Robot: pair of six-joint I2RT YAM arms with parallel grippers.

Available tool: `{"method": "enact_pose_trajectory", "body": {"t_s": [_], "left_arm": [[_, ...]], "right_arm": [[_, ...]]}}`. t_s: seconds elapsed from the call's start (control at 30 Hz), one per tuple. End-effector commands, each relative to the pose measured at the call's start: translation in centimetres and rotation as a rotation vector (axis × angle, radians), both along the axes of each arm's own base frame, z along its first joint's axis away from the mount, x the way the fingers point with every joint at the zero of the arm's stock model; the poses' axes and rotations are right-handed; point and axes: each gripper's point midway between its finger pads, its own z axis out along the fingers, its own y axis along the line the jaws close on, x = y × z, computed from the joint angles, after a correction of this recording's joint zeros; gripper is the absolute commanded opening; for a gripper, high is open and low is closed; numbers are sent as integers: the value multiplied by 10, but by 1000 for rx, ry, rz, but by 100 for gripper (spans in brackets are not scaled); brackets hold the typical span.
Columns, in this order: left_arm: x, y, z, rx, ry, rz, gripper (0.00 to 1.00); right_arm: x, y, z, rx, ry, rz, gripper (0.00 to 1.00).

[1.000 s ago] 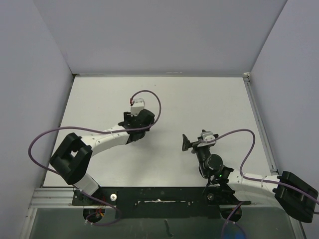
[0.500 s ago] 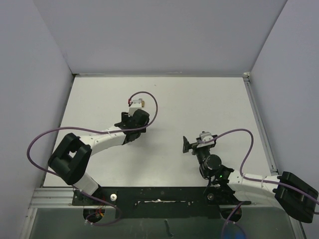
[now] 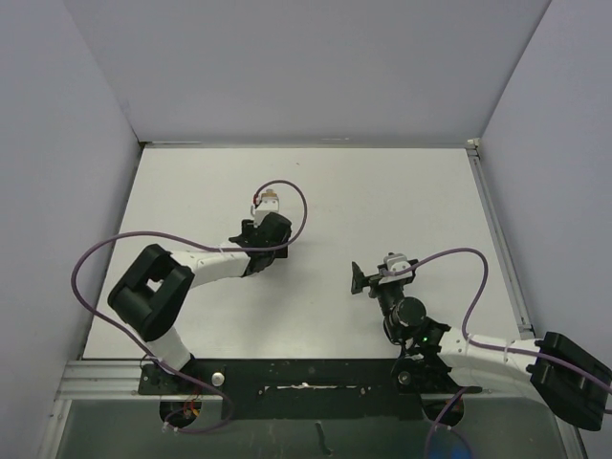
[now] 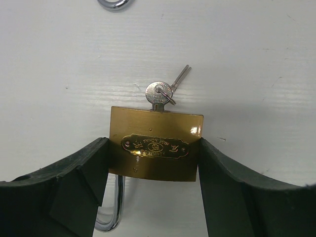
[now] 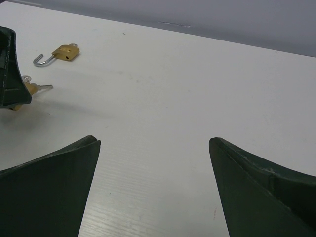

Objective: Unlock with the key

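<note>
Pale walls box in a white table (image 3: 382,191). On it, at about 11 o'clock from centre in the overhead view, the left gripper (image 4: 153,148) has its fingers pressed against both flanks of the brass padlock (image 4: 154,126). The key (image 4: 159,93) sits in the keyway at the body's 12 o'clock, and a spare key (image 4: 181,76) on its ring points to 1 o'clock. The shackle (image 4: 116,207) shows at 7 o'clock.

The lock looks heavy, rigid and smooth, so it would likely twist in a loose clamp. The key's flat round head is probably the place to pinch, being small and thin. The right gripper (image 5: 153,143) is spread wide and empty, well apart. A smaller padlock (image 5: 65,52) lies at its 10 o'clock.
</note>
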Motion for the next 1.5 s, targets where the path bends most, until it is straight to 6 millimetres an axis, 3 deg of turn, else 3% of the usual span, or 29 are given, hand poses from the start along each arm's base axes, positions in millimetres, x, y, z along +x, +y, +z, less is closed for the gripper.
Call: {"method": "enact_pose_trajectory", "body": {"t_s": [0.0,0.6,0.63,0.73,0.77,0.97,1.17,1.47], "left_arm": [[31,-19,32,-113,-133,37,0],[43,-24,11,-141,-77,15,1],[43,-25,10,-149,-65,8,10],[43,-22,8,-146,-48,30,56],[44,-20,9,-141,-47,40,63],[47,-4,25,-104,-79,102,65],[51,-6,47,-144,-115,85,66],[52,-9,43,-193,-85,45,66]], "right_arm": [[1,-5,8,42,-19,-27,97],[0,-4,9,43,-18,-20,98],[1,-4,9,43,-19,-20,98],[1,-2,10,41,-18,-16,98],[1,-2,10,40,-18,-14,98],[2,-1,12,41,-20,-10,97],[2,1,11,36,-17,-7,98],[2,3,14,35,-21,-1,98]]}}
